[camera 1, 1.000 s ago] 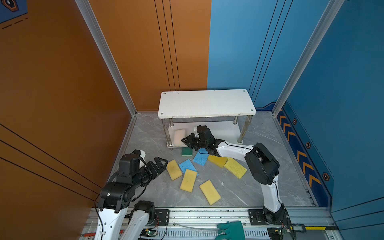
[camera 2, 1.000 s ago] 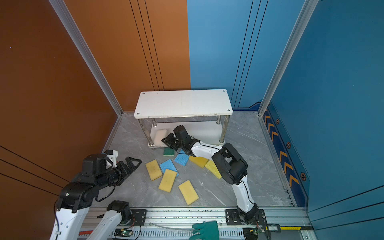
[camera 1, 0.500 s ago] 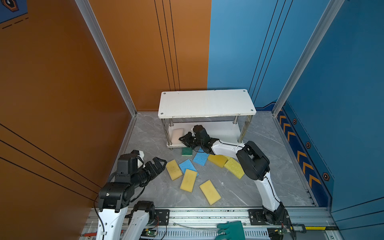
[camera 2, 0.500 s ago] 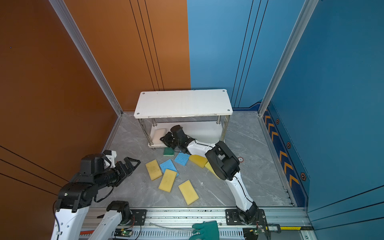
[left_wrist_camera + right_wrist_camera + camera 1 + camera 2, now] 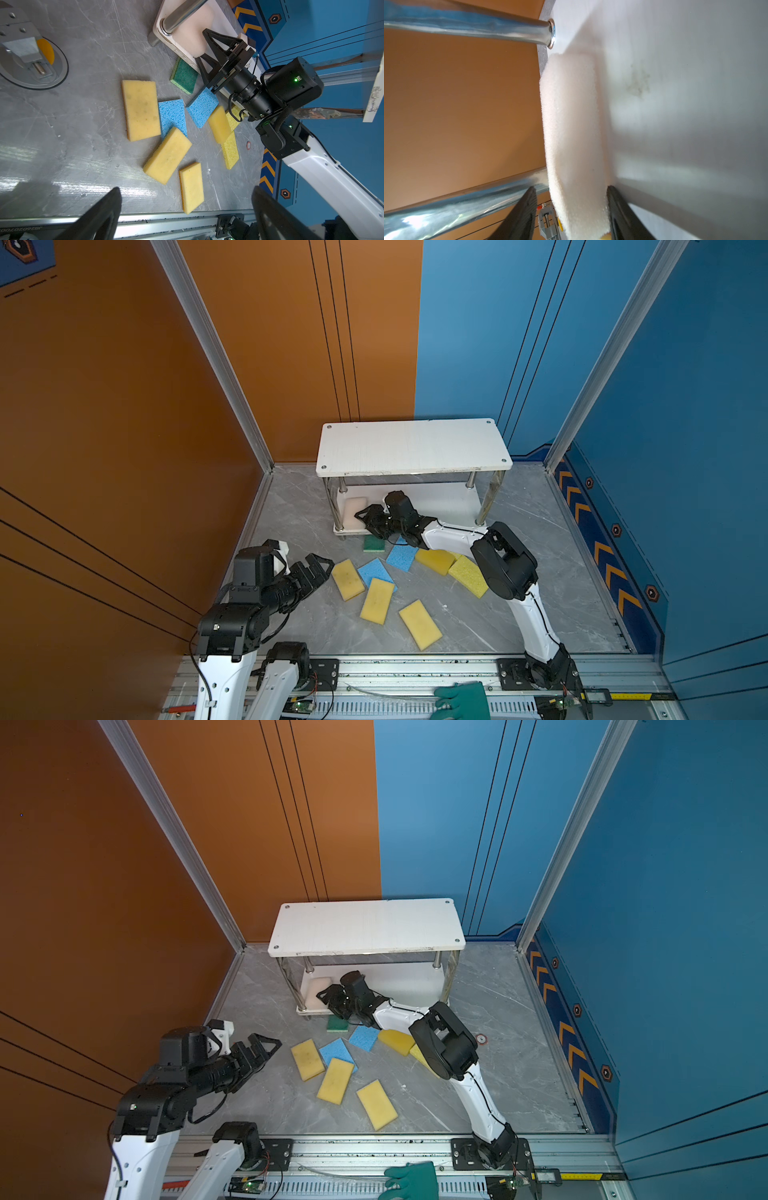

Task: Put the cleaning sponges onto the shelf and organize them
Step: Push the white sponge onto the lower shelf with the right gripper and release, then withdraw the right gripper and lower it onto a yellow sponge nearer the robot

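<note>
The pale sponge (image 5: 571,124) is lying flat on the lower board (image 5: 675,83) of the shelf (image 5: 415,448), set along the board's end edge between two chrome posts (image 5: 477,27). It is being straddled by the right end effector (image 5: 571,188), whose jaws are standing parted. One finger (image 5: 526,212) is being kept clear of the foam with a gap showing and the opposite one is only brushing its edge, so nothing is being squeezed. The left end effector (image 5: 321,568) is being held wide open and empty above the worktop (image 5: 478,626), with a yellow sponge (image 5: 347,579) just ahead of its fingertips. Beyond that one, the other yellow sponges (image 5: 167,154) and two blue sponges (image 5: 171,114) are being left scattered, several overlapping. A dark green sponge (image 5: 184,75) is being left just beneath the right end effector, against the shelf's foot. All are being judged light, soft and springy, with an open-pored surface unlikely to slip. A gentle pinch across the short width near the middle is being favoured, since foam is apt to bulge and twist when crushed. The thin blue ones are lying flush and are being reckoned harder to get under. On the shelf, only the pale sponge is being seen on the lower board, and nothing is being carried by the upper board (image 5: 365,925).
</note>
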